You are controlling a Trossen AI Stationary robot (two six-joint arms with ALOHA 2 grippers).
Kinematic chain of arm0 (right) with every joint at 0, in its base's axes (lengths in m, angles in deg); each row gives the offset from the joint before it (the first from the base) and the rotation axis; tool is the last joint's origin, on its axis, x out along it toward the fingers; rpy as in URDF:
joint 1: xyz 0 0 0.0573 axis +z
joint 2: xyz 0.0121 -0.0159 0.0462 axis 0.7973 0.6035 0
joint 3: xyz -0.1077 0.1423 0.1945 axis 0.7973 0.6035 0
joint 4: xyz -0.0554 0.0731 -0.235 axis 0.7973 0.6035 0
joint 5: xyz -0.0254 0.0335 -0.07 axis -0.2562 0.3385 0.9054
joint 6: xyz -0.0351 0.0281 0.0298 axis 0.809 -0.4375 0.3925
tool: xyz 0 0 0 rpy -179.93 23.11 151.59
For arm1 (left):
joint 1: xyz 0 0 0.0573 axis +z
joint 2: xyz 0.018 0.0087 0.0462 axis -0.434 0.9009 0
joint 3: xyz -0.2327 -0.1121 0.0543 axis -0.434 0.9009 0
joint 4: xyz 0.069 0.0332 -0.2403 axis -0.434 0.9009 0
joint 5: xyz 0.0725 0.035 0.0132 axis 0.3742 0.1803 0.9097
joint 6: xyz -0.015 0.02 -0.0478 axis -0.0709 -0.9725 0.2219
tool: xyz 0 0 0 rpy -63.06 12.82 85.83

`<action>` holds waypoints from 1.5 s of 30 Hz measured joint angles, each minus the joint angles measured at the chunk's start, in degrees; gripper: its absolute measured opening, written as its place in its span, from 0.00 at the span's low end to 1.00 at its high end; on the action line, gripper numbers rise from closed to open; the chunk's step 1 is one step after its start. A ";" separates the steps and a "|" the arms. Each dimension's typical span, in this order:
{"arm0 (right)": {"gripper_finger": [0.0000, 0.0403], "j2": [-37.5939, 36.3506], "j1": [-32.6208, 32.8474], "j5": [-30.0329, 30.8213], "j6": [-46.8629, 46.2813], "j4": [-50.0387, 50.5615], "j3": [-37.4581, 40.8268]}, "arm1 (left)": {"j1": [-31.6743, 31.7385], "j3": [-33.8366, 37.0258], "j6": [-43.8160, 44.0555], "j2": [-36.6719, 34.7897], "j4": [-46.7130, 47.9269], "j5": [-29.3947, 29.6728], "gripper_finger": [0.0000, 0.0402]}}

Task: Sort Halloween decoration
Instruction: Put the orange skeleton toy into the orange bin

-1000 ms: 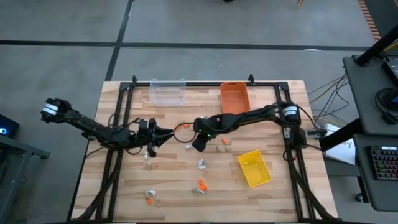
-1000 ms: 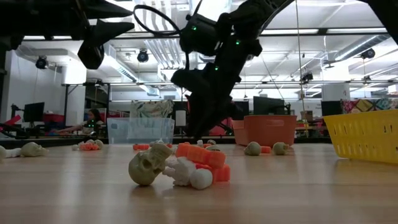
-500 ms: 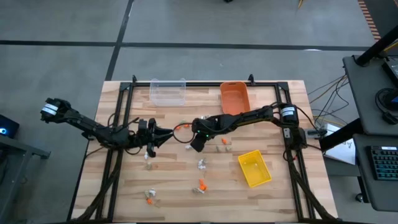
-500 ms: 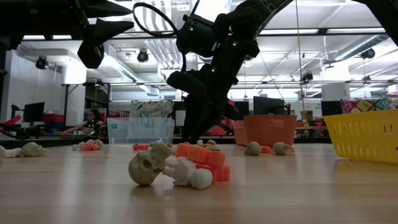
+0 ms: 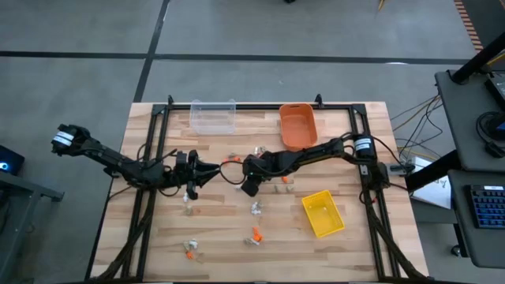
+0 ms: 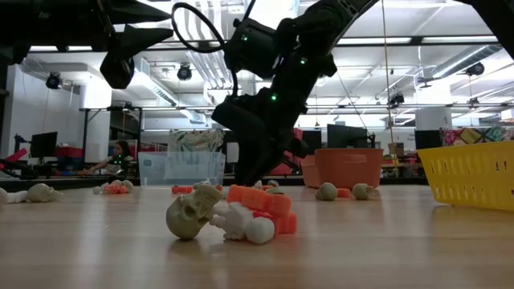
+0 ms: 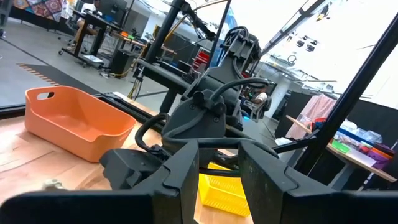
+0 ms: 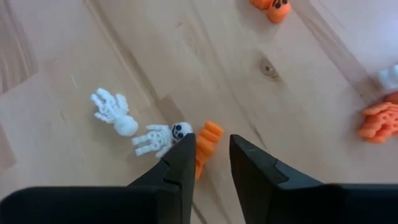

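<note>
Lying right ahead of the right gripper (image 8: 208, 165) tips is a small orange trinket (image 8: 207, 142), partly hidden behind the fingers (image 8: 180, 163), w/ a white skeleton (image 8: 159, 138) touching its side and a white bony hand piece (image 8: 114, 113) just beyond that. Jaws stand a narrow gap apart, nothing between them; whether the pads touch the orange piece can't tell. More orange bits sit farther out past the tips: a pumpkin (image 8: 271, 7) and an orange hand (image 8: 378, 121), bare wood between, so room around the fingers on that side.

High view: right gripper (image 5: 249, 185) is down near table centre. Left gripper (image 5: 194, 180) hovers just beside it, fingers a slim gap apart, holding nothing that shows.

Rest of the Halloween decoration (image 5: 256, 208) is scattered in small clusters both nearer the front edge and farther back than the grippers; low view shows a tan skull (image 6: 191, 213) touching a white/orange heap.

Bins ring the work zone: clear bin (image 5: 213, 116) and orange bin (image 5: 297, 124) at the far edge, yellow bin (image 5: 323, 213) well off to the right gripper's outer side. Black frame rails (image 5: 150, 197) run along the table (image 5: 221, 244) sides. No readable labels or writing.
</note>
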 joint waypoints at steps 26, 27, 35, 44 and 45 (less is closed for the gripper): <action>0.02 -2.02 0.36 2.27 5.57 0.47 0.72 | -0.13 0.00 0.26 0.50 0.20 0.02 0.23; 0.02 -2.24 0.55 2.76 5.82 0.36 0.72 | -0.13 0.00 0.26 0.50 0.31 0.01 0.23; 0.02 -2.61 1.14 3.09 6.62 0.56 1.21 | -0.13 0.00 0.28 0.50 0.56 0.02 0.23; 0.02 -2.69 1.70 2.94 5.43 0.63 1.38 | -0.13 0.00 0.31 0.50 0.54 0.02 0.23; 0.02 -2.69 1.70 2.93 4.20 0.65 1.38 | -0.13 0.00 0.33 0.50 0.54 0.02 0.23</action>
